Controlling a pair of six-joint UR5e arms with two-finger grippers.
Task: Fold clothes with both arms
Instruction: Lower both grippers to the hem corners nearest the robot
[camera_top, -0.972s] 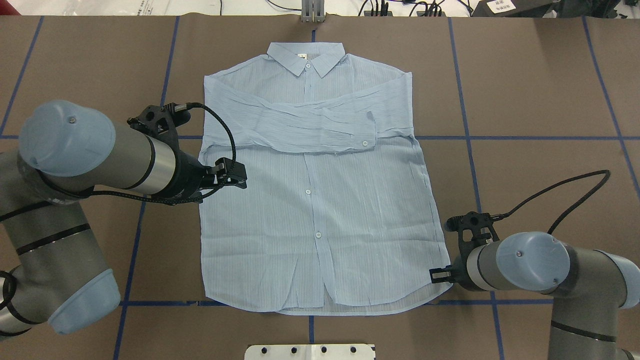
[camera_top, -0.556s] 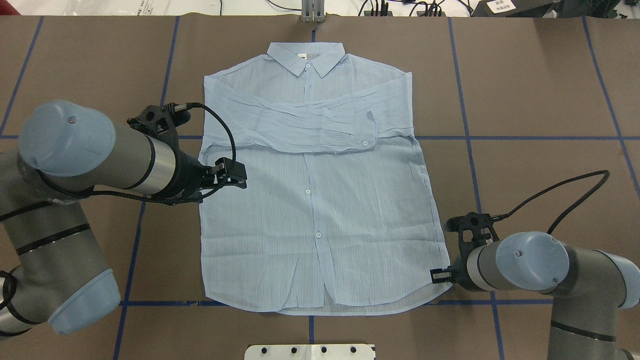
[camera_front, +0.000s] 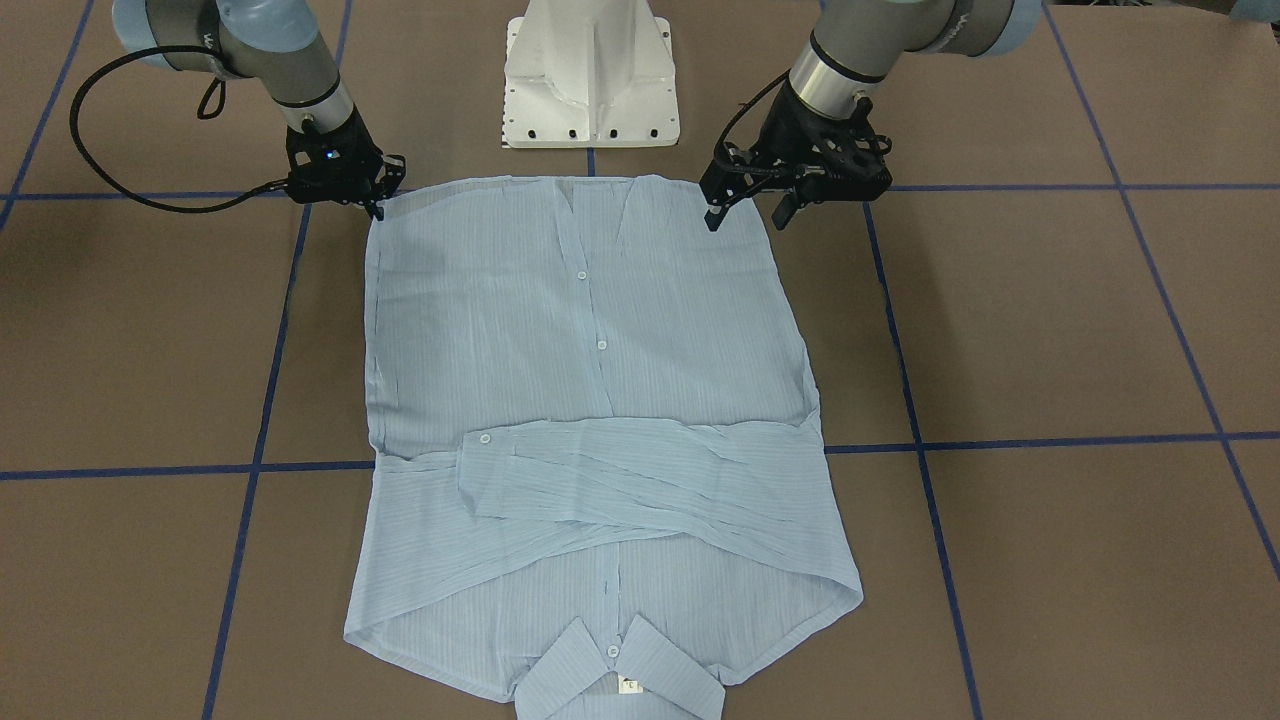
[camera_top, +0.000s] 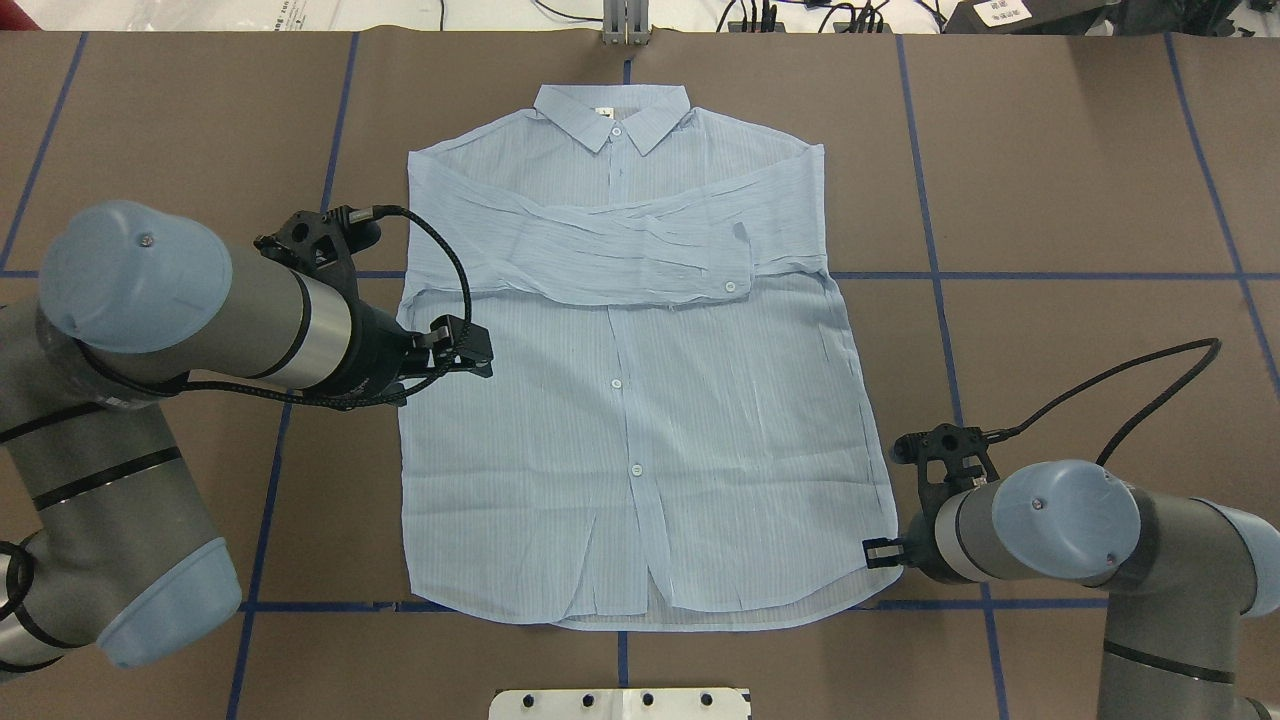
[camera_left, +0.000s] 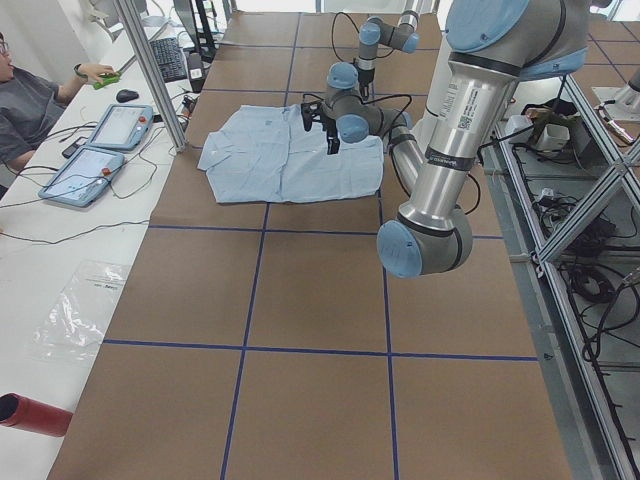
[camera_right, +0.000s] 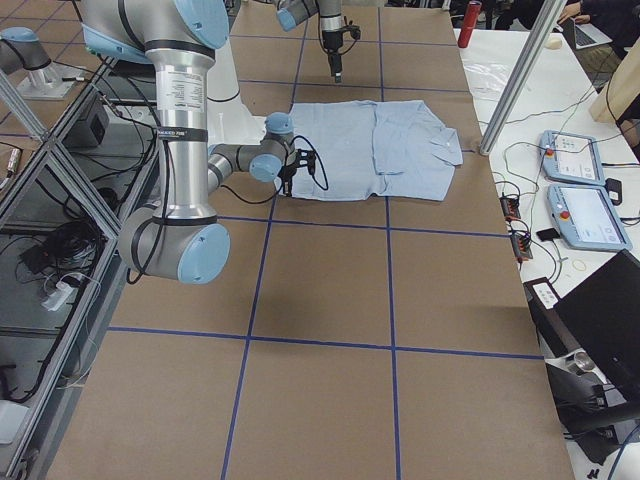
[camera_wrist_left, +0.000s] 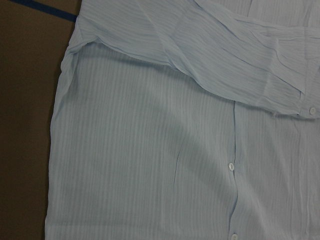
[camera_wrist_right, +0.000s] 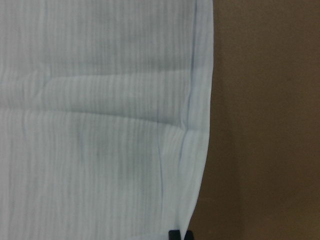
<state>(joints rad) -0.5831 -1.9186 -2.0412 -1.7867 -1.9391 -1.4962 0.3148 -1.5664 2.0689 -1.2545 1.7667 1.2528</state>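
Seeing shirt (camera_top: 640, 420) flat mid-tabletop (camera_top: 1080, 150), collar toward far edge, sleeves crossed. Left claw (camera_front: 745, 216) open, raised over shirt's left side. Right claw (camera_front: 378, 203) at near-right hem corner; can't tell if clamped.

One shirt (camera_top: 640, 450); two arms (left arm (camera_top: 200, 310), right arm (camera_top: 1060, 520)); one white pedestal (camera_front: 590, 80).

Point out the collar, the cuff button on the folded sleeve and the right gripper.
collar (camera_top: 572, 115), overhead view, on its left wing.
cuff button (camera_top: 730, 287), overhead view, on the white button itself.
right gripper (camera_top: 870, 552), overhead view, between its fingertips.
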